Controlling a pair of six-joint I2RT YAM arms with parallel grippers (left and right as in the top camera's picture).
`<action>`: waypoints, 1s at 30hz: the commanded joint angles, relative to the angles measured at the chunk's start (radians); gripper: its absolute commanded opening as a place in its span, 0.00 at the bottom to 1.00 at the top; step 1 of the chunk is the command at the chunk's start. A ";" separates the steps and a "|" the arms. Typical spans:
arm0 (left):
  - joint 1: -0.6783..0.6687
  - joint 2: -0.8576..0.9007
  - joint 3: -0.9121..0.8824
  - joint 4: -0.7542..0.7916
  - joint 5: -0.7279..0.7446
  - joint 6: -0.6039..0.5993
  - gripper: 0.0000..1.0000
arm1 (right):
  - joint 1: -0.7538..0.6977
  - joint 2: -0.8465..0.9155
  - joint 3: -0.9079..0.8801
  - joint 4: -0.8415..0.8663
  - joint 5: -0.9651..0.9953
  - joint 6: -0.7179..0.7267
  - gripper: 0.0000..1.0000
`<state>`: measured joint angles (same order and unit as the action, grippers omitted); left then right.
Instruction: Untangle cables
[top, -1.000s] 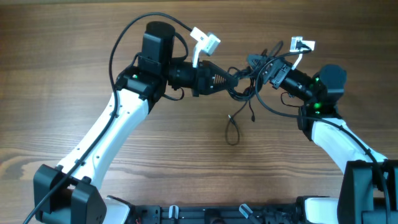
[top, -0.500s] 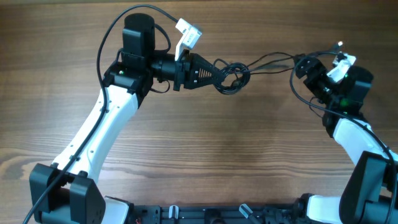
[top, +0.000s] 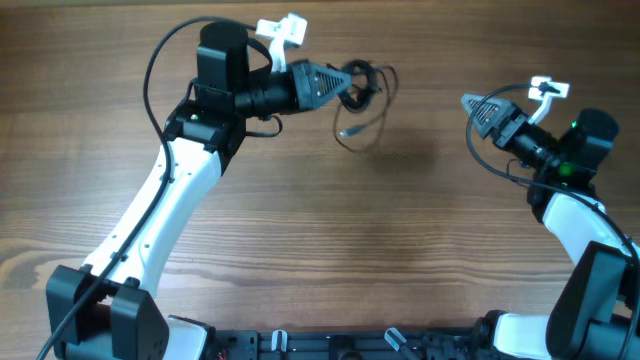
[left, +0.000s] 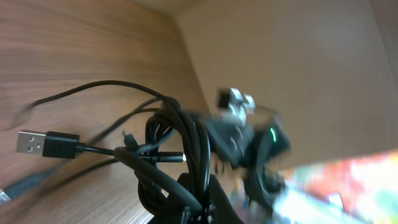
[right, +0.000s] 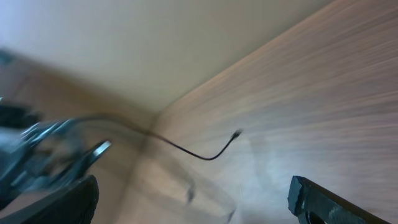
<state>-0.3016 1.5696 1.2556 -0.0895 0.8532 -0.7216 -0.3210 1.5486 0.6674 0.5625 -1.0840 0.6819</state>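
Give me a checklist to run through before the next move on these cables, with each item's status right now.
1. Left gripper shut on the cables: ok.
2. Right gripper open, nothing in it: ok.
3. Cables separated: not ok, knotted at the left gripper.
4. USB plug sticking out free of the knot: ok.
5. Grippers well apart: ok.
6. USB plug touching the table: no.
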 joint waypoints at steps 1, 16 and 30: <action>-0.023 -0.029 0.014 -0.005 -0.323 -0.368 0.04 | 0.061 0.011 -0.002 0.007 -0.149 0.013 1.00; -0.203 -0.029 0.014 -0.055 -0.585 -1.460 0.04 | 0.531 0.016 -0.002 0.047 0.348 -0.450 0.98; -0.178 -0.029 0.014 0.082 -0.503 -1.459 0.04 | 0.644 0.116 -0.002 0.208 0.623 -0.411 0.04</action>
<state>-0.5018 1.5684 1.2556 -0.0189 0.3233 -2.0243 0.3164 1.6440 0.6647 0.7872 -0.3656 0.2134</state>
